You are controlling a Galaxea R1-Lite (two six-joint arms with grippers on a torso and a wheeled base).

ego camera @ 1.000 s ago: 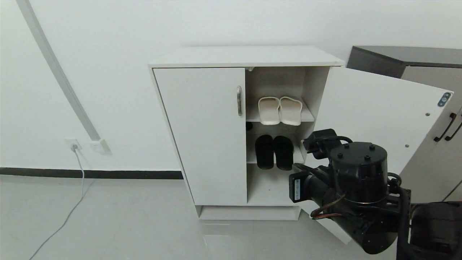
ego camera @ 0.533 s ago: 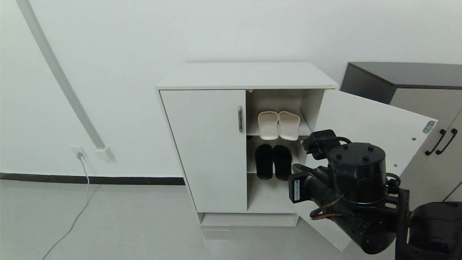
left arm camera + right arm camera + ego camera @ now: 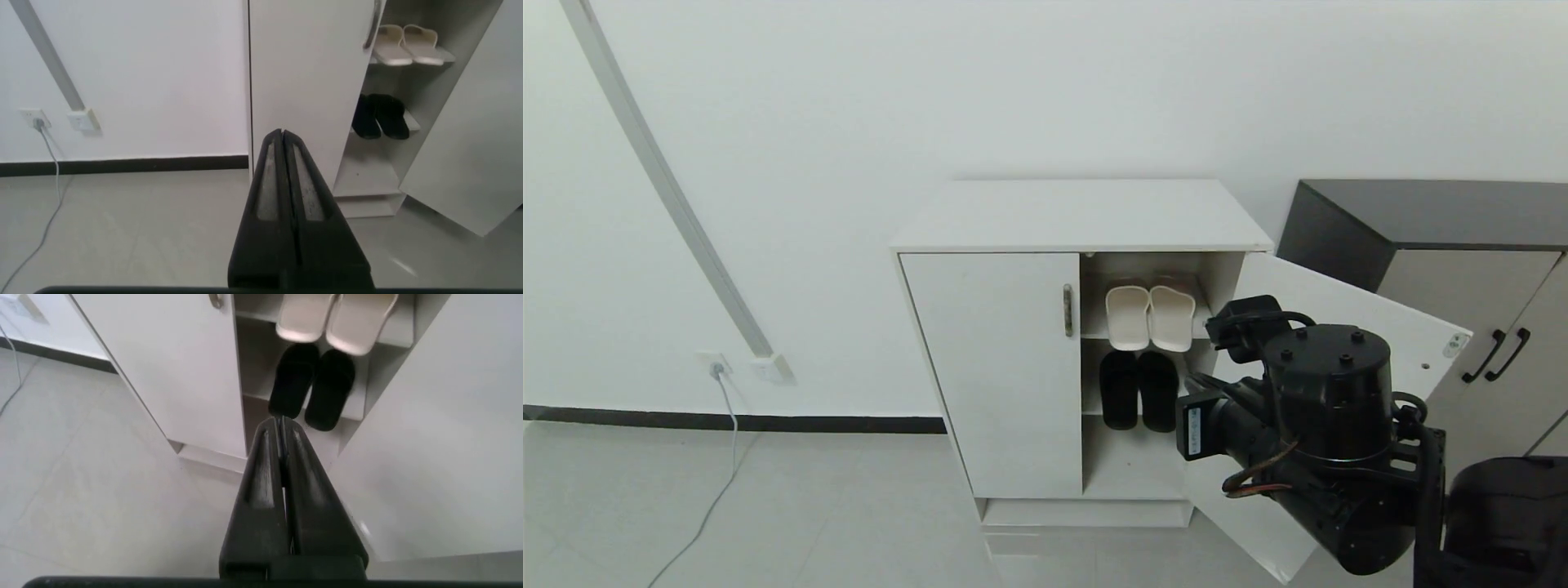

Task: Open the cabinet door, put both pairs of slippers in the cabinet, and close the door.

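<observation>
Nearest the robot, the left gripper [image 3: 283, 139] is seen with its fingers pressed fully together and nothing held, raised above the pale tiled floor [image 3: 833, 523] in front of the closed left door [image 3: 996, 367] and well apart from it. The right gripper [image 3: 280, 429] is likewise closed tight and empty, held over the floor before the open right half of the white cabinet [image 3: 1078, 216], near the right door [image 3: 1417, 355], which is swung wide open toward the right. Inside, the black slippers [image 3: 1139, 389] are set side by side on the middle shelf, toes pointing in; the cream slippers [image 3: 1150, 317] are placed the same way on the shelf directly above. A metal handle [image 3: 1067, 310] is fixed upright at the inner edge of the left door. A grey cabinet [image 3: 1437, 212] is stood just beside the white one on its right. At the far left, a cable [image 3: 711, 498] is plugged into a socket [image 3: 716, 365] on the wall [image 3: 1013, 82].
</observation>
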